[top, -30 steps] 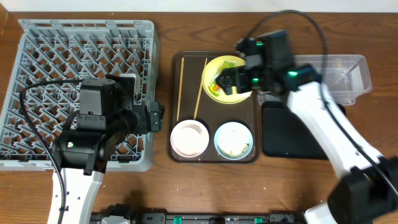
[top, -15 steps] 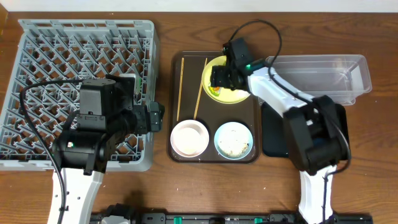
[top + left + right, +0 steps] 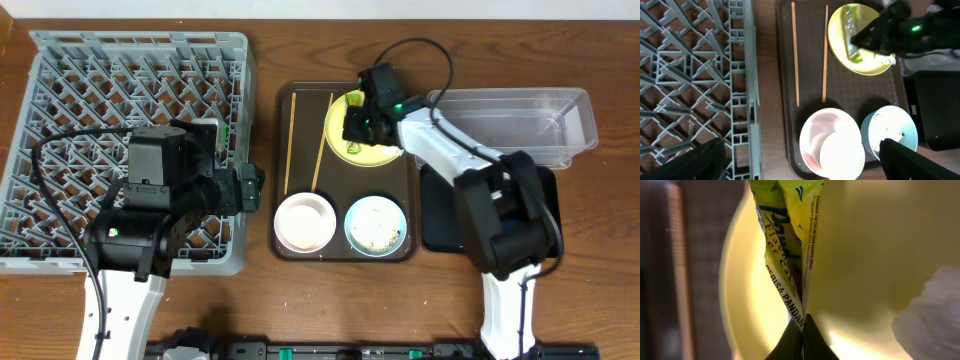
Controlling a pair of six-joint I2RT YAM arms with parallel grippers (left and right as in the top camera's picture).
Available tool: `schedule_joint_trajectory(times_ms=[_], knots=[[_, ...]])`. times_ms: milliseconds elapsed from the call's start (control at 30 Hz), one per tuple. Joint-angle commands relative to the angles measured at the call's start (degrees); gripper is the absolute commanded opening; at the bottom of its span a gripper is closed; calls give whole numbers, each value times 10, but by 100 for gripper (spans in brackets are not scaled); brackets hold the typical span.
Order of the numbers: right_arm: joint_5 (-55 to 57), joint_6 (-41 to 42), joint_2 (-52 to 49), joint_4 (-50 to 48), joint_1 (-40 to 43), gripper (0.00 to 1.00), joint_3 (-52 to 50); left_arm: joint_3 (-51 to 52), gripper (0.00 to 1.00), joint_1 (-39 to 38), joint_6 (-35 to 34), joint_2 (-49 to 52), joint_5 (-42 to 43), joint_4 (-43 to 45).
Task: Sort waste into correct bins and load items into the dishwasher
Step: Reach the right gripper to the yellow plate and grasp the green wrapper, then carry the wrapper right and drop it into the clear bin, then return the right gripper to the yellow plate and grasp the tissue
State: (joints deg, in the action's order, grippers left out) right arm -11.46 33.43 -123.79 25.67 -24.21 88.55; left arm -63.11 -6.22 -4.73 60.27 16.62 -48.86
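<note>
Overhead, the counter [image 3: 250,310] is dark brown wood with a plain grain; a pale strip runs beyond its far edge, and little more of the room shows. A grey dish rack [image 3: 140,40] fills the left side; a brown serving tray [image 3: 303,140] lies in the middle; on the right a clear tub [image 3: 585,120] stands at the back with a black tray [image 3: 440,215] just in front of it, beside the serving tray.

On the serving tray two chopsticks [image 3: 291,140] lie roughly parallel along its left half; a yellow plate [image 3: 375,158] sits in the far right corner; a white bowl [image 3: 305,222] and a light blue bowl [image 3: 376,226] sit side by side at the near edge. The left wrist view shows a small white cup [image 3: 841,152] inside the white bowl and rice scraps [image 3: 888,134] in the blue one.

The right pincer [image 3: 801,330] is over the plate, clenched on the edge of the yellow-green snack wrapper [image 3: 785,255]; the tips meet on the printed film. Crumpled white paper [image 3: 930,310] rests on the plate just beside it.

The left pincer [image 3: 800,160] hangs released, its fingers [image 3: 700,160] spread wide above the rack's right edge and the tray, holding nothing.
</note>
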Motion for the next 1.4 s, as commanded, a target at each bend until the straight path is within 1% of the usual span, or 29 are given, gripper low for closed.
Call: schedule_joint_trajectory(times_ms=[0,67,133,200,233,333,467,500,533,567,600,667,733,800,867,900,967,1000,1100,1167,1300,1367], knots=[[-78,-28,103,17,47,1,15,-12,98,-2,-5,0,9,0],[-88,-28,142,50,75,1,15,-12,98,-2,-5,0,9,0],[-72,-25,174,92,101,1,15,-12,98,-2,-5,0,9,0],[-35,-11,197,137,128,1,15,-12,98,-2,-5,0,9,0],[2,1,207,165,145,1,15,-12,98,-2,-5,0,9,0],[67,28,215,210,176,1,15,-12,98,-2,-5,0,9,0],[78,64,211,255,208,1,6,-12,98,-2,-5,0,9,0],[83,70,210,262,212,5,4,-12,98,-2,-5,0,9,0],[89,75,208,265,214,19,2,-12,98,-2,-5,0,9,0],[96,75,208,263,216,43,2,-12,98,-2,-5,0,9,0],[109,75,208,256,216,52,2,-12,98,-2,-5,0,9,0],[116,74,210,232,216,63,3,-12,99,-2,-5,0,9,0],[82,71,212,212,212,64,4,-12,98,-2,-5,0,9,0],[39,43,213,189,203,62,4,-12,98,-2,-5,0,9,0],[50,33,213,185,188,62,4,-12,98,-2,-5,0,9,0],[50,11,212,179,179,59,4,-12,98,-2,-5,0,9,0],[39,-63,212,155,159,50,3,-12,98,-2,-5,0,9,0],[34,-111,211,142,145,49,3,-12,98,-2,-5,0,9,0],[36,-229,205,122,92,50,3,-12,98,-2,-5,0,9,0],[63,-279,192,114,50,52,3,-12,98,-2,-5,0,9,0],[183,-288,147,95,-6,59,3,-12,98,-2,-5,0,9,0],[237,-288,115,75,-21,59,3,-12,98,-2,-5,0,9,0]])
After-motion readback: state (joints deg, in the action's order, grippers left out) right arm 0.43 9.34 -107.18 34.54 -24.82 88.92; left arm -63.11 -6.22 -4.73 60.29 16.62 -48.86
